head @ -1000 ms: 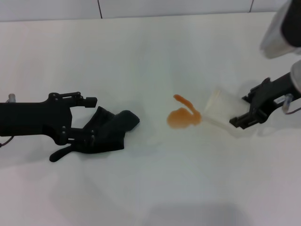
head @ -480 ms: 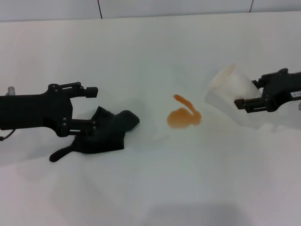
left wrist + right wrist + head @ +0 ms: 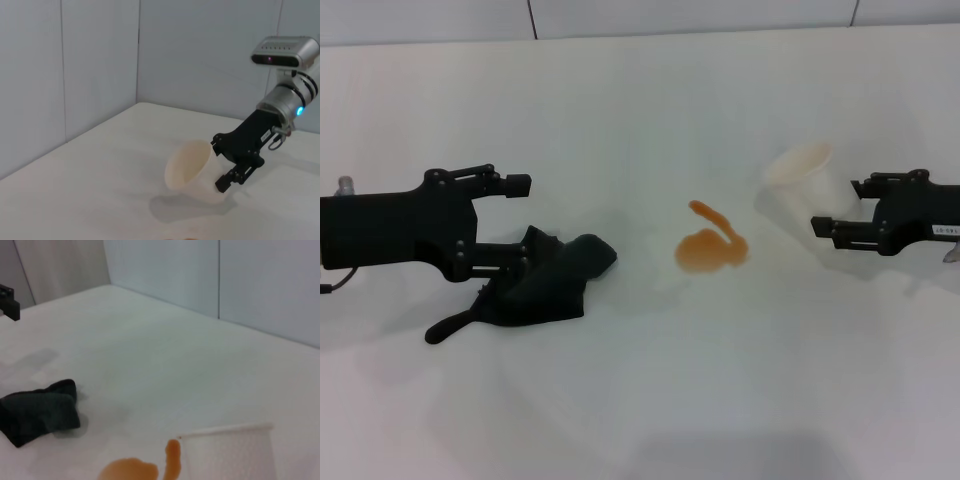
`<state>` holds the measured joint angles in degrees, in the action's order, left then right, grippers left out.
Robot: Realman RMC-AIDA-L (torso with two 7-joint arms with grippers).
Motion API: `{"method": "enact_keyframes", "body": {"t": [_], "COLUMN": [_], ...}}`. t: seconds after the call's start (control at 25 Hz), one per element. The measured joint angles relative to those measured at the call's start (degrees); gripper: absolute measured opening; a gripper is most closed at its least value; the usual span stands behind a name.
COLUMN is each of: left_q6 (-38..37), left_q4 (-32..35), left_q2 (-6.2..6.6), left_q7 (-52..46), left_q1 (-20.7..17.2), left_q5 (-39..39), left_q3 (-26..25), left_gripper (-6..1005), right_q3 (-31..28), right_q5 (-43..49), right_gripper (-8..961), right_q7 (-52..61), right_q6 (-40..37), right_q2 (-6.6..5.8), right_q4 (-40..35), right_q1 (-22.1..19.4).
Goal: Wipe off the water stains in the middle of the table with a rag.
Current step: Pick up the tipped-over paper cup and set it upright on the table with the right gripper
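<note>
The orange water stain (image 3: 710, 248), roundish with a curved tail, lies mid-table (image 3: 640, 110); it also shows in the right wrist view (image 3: 132, 471). The dark rag (image 3: 545, 285) lies crumpled to its left and shows in the right wrist view (image 3: 40, 412). My left gripper (image 3: 522, 222) is open beside the rag, with its lower finger at the rag's near edge. My right gripper (image 3: 838, 206) holds the translucent white cup (image 3: 800, 185), right of the stain. In the left wrist view the cup (image 3: 192, 170) is tilted in the right gripper (image 3: 220, 165).
Grey wall panels (image 3: 620, 15) run along the table's far edge. The white cup also shows in the right wrist view (image 3: 227, 452), close to the stain's tail.
The right gripper has swung the cup from lying tipped at the stain to partly upright, farther back and right. The left gripper has shifted slightly over the rag, which stays put.
</note>
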<state>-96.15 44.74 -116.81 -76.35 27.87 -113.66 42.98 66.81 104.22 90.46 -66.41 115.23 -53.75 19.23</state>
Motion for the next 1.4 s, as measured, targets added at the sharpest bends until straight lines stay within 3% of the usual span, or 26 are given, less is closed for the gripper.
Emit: {"method": "enact_keyframes", "body": {"t": [0.44,1.4], "left_q6": [-0.4,-0.1], "left_q4": [0.0,0.1], "left_q2": [0.0,-0.46], "left_q7": [-0.2,-0.2], "left_q1": [-1.1,-1.5], "left_q5": [0.2,0.3], "left_q3": [0.0,0.0], "left_gripper": [862,861], "right_q3": [0.0,0.0], "right_q5": [-12.8,-18.8], "right_gripper": [643,636], "right_q7": [-15.4,-21.8], "right_q6": [3.5,5.7], "right_q2": [0.0,0.02], "right_q4": [10.3,17.8], "right_q1": [0.0,-0.4]}}
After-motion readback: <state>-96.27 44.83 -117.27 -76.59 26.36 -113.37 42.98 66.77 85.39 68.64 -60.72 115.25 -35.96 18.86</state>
